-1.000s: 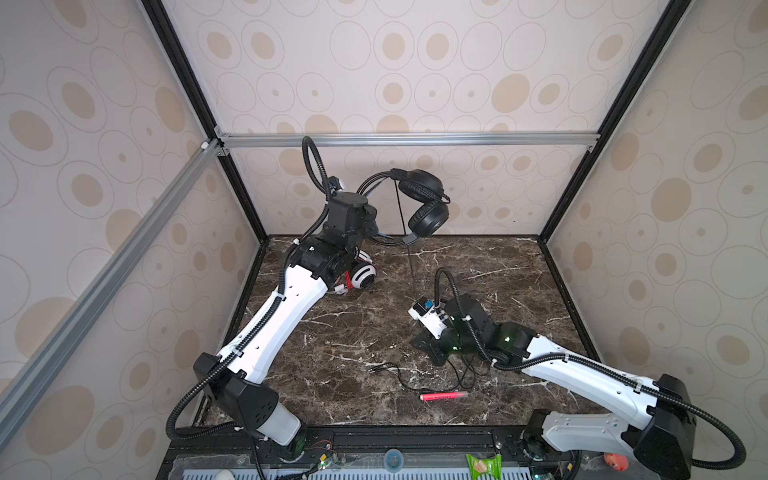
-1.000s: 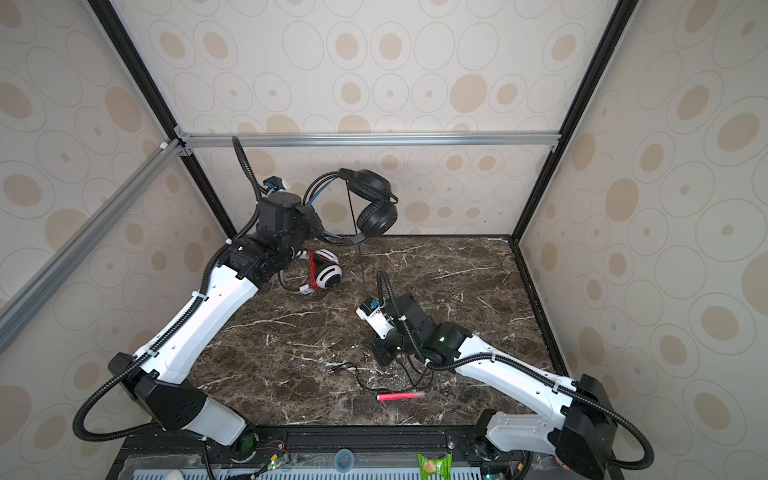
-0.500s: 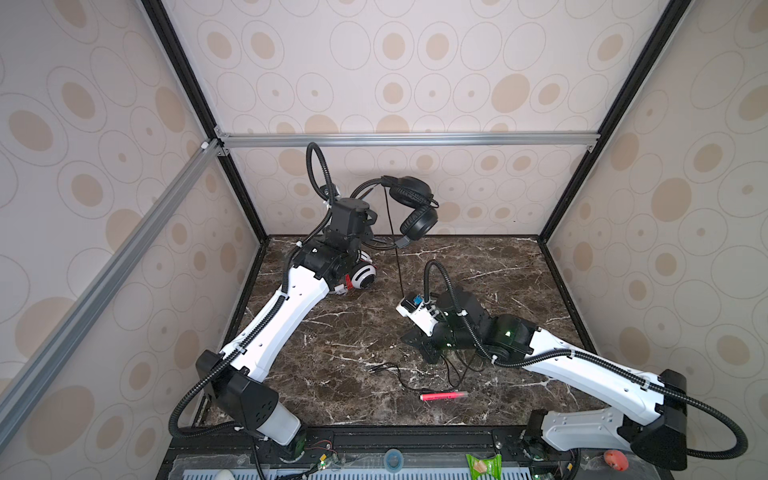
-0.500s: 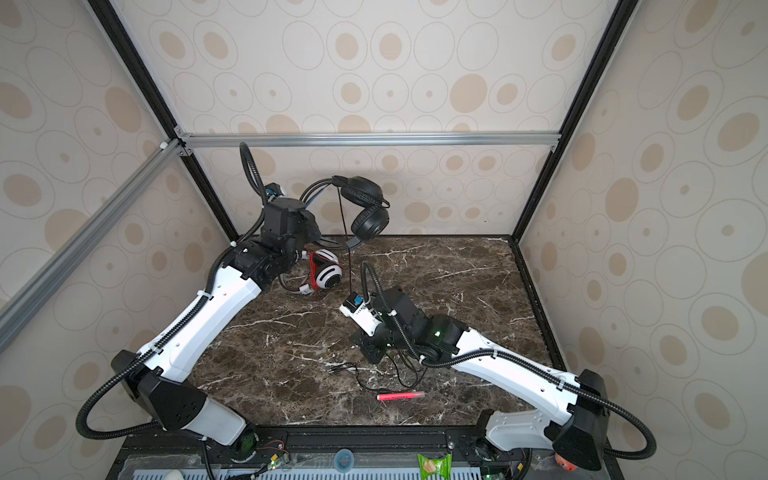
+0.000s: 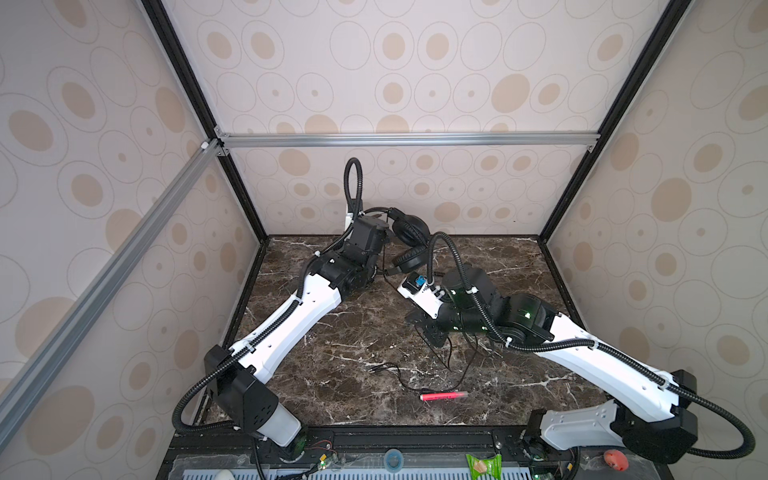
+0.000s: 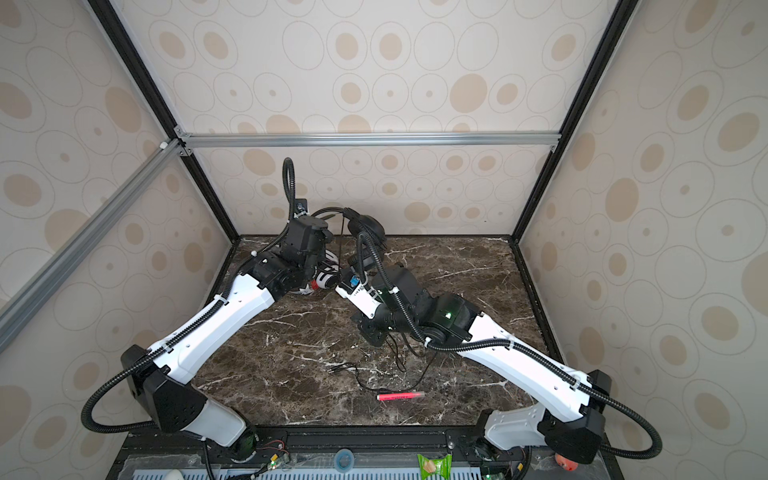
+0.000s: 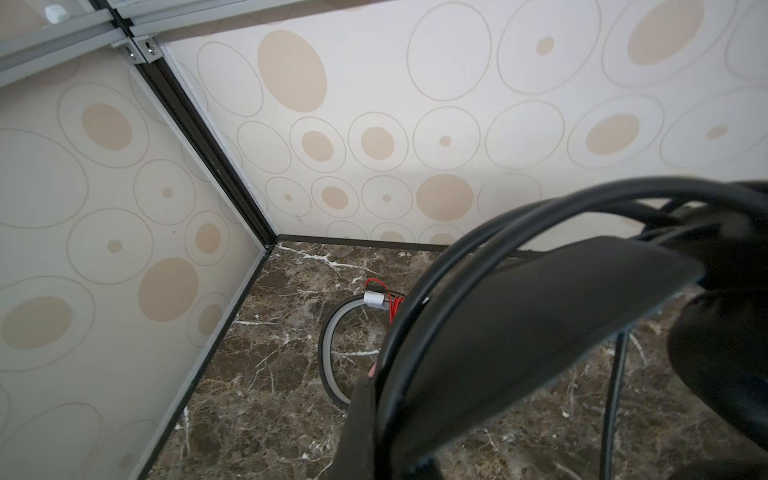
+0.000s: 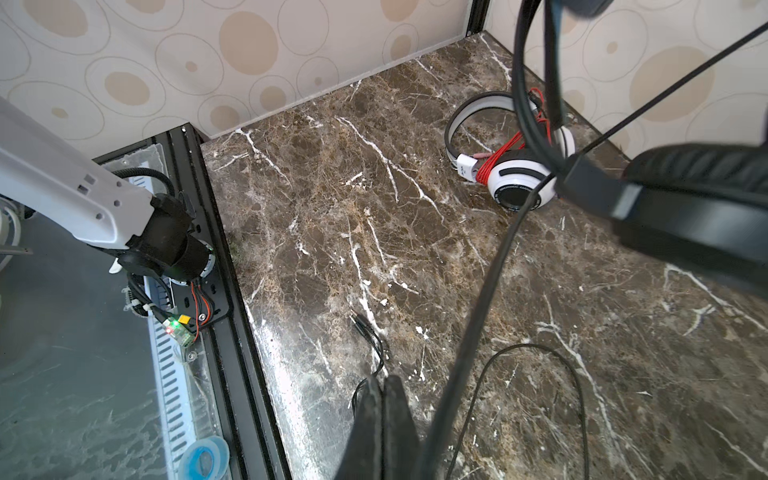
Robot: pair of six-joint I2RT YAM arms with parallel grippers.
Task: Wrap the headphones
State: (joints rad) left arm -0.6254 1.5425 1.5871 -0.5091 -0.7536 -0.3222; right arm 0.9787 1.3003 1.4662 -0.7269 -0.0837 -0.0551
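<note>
Band [image 7: 540,324] of black headset [image 5: 409,233] between left jaws.

You are working on a surface [image 8: 374,208] of dark brown marble-look stone, polished, white-veined, with a sheen by its front edge. The black headphones [image 8: 685,199] look matt plastic, their pad [image 8: 706,166] ribbed like leatherette; the black cord [image 8: 478,316] is smooth and rubbery. The white headphones [image 8: 478,106] show glossy plastic cups [image 8: 521,180] and a thin red cord [image 8: 498,160]. The pen [image 5: 444,395] looks translucent plastic. You see brushed metal on the rail [image 5: 407,139] and matt patterned paper on the walls [image 5: 415,62].
</note>
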